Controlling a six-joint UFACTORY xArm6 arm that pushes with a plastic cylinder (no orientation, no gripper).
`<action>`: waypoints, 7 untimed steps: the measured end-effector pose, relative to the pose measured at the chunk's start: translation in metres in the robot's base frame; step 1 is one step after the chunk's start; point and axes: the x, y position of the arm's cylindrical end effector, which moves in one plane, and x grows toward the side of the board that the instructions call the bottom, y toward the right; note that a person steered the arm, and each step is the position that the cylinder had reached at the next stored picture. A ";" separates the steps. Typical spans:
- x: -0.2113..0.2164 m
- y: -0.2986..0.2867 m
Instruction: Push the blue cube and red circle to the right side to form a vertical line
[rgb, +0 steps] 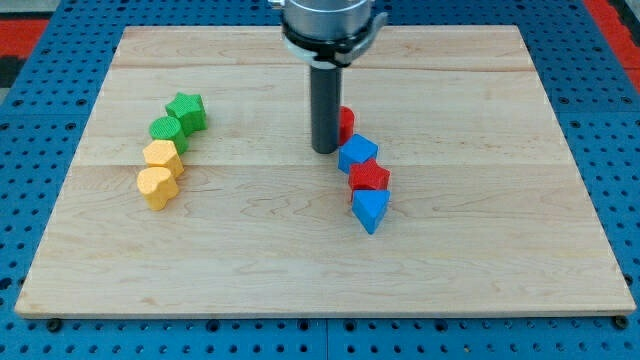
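My tip touches red circle on its left, just above blue cube | red star, blue triangle below, right of bench centre | tool: bare rod, holding nothing

My tip rests against the red circle, just above the blue cube, on the wooden board.
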 end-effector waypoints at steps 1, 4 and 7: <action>-0.002 -0.028; -0.047 -0.009; -0.040 0.038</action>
